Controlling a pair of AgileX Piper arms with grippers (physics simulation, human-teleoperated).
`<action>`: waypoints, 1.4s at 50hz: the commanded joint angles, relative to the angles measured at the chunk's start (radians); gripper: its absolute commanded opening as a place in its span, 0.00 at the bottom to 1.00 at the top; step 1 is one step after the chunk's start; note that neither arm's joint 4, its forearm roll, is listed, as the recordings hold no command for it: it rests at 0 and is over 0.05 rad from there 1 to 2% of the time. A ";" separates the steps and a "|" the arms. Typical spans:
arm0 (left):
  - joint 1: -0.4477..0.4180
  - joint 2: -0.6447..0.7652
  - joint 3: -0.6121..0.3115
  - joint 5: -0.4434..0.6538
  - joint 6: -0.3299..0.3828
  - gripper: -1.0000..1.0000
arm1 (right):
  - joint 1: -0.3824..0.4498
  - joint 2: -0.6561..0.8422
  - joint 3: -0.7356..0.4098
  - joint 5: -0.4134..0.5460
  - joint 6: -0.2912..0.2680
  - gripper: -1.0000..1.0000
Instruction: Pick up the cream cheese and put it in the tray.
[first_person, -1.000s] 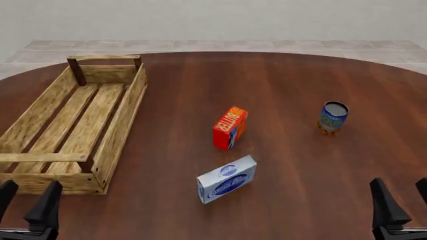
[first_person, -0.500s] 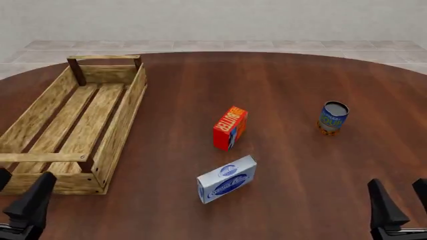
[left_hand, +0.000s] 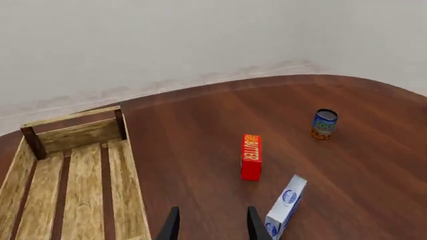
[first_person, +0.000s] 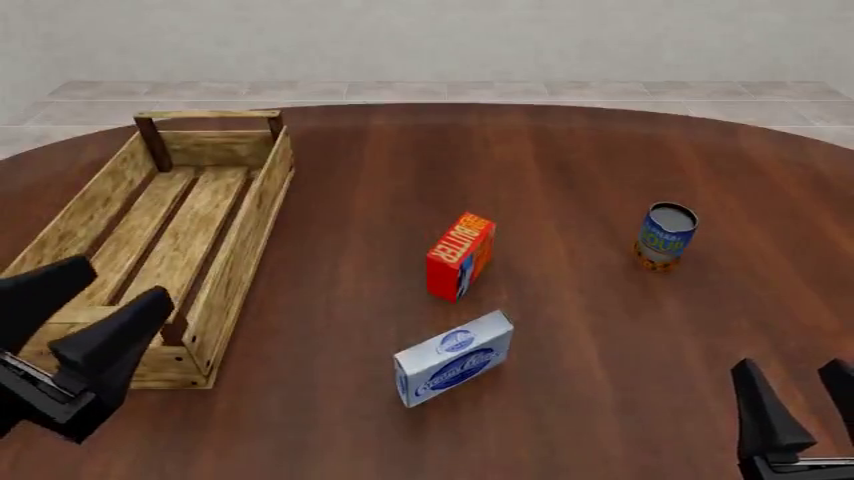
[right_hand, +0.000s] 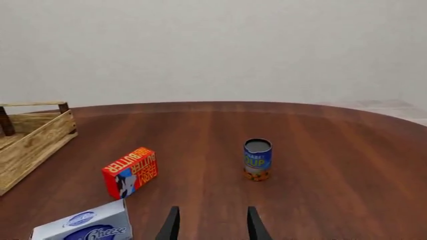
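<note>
The cream cheese (first_person: 454, 358), a pale silvery-white box with dark blue ovals, lies on the table in front of the centre. It also shows in the left wrist view (left_hand: 285, 206) and the right wrist view (right_hand: 85, 226). The tray (first_person: 262, 205), a light wooden slat crate, stands at the left and also shows in the left wrist view (left_hand: 132, 186) and the right wrist view (right_hand: 37, 139). My left gripper (first_person: 74, 315) is open and empty, raised over the tray's near end. My right gripper (first_person: 805, 405) is open and empty at the near right.
A red-orange butter box (first_person: 461, 255) stands just behind the cream cheese. A blue can (first_person: 665, 236) stands at the right. The brown round table (first_person: 561, 170) runs to a tiled floor behind.
My left gripper has risen and moved forward and right, from the table's near left edge to over the tray's near end. My right gripper has barely moved.
</note>
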 joint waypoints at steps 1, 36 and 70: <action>-0.096 0.170 -0.049 -0.062 -0.001 1.00 | 0.011 0.000 0.001 0.001 0.005 1.00; -0.299 0.518 -0.146 -0.220 0.056 1.00 | 0.025 0.000 0.001 -0.011 -0.008 1.00; -0.445 0.772 -0.203 -0.238 0.120 1.00 | 0.018 0.000 0.001 -0.017 -0.014 1.00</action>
